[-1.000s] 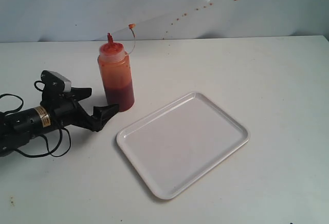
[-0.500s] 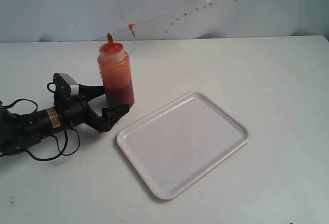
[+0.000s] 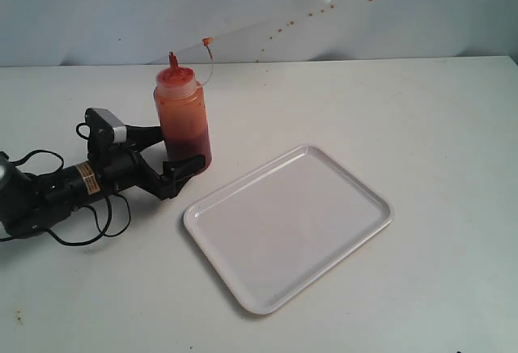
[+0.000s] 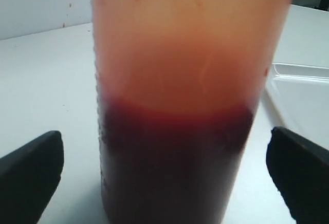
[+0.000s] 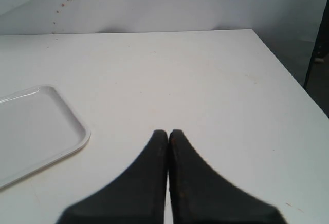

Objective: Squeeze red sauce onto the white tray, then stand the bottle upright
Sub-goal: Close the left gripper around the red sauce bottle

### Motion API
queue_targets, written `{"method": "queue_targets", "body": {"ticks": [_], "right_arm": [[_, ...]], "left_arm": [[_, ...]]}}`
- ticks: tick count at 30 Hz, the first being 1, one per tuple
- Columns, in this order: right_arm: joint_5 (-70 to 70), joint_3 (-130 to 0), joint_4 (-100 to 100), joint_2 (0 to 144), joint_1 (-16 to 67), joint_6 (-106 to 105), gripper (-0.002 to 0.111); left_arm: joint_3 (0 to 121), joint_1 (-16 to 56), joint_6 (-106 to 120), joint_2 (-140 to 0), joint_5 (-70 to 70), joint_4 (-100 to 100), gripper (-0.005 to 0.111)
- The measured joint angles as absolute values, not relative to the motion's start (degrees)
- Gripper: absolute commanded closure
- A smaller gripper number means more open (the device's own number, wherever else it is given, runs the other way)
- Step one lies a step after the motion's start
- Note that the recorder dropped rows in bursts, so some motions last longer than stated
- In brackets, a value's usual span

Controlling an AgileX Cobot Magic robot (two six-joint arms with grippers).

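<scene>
The bottle (image 3: 181,114) stands upright on the table left of the white tray (image 3: 287,223), its tethered tip cap off and hanging beside the red nozzle. Red sauce (image 3: 190,144) fills its lower part, dark through the plastic. My left gripper (image 3: 181,149) is open, low at the bottle's base, one finger on each side; I cannot tell whether they touch it. In the left wrist view the bottle (image 4: 190,64) fills the middle between the two black fingertips (image 4: 31,170). My right gripper (image 5: 168,133) is shut on nothing, over bare table beside the tray (image 5: 36,126). No sauce lies on the tray.
Small red specks dot the back wall (image 3: 312,14). The left arm's cables (image 3: 89,223) trail on the table behind the gripper. The table's edge (image 5: 288,75) drops off well to the right of the right gripper.
My left gripper has slid toward the bottle and now has a finger on each side of its base. Bottle and tray have not moved.
</scene>
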State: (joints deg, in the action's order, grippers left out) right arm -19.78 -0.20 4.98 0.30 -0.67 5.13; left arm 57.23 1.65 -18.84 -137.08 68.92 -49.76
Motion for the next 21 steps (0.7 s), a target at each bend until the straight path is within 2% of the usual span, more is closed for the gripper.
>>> {"method": "queue_targets", "body": {"ticks": [6,21], "right_arm": [[-19.8,-0.2,5.0,0.3,-0.7,5.1,0.108],[-19.8,-0.2,5.0,0.3,-0.7,5.1,0.108]], "left_arm": [[57.2,5.4,-18.8,-137.1,68.2,-44.9,0.002],[57.2,5.4,-18.8,-137.1,65.4,-40.0,0.002]]}}
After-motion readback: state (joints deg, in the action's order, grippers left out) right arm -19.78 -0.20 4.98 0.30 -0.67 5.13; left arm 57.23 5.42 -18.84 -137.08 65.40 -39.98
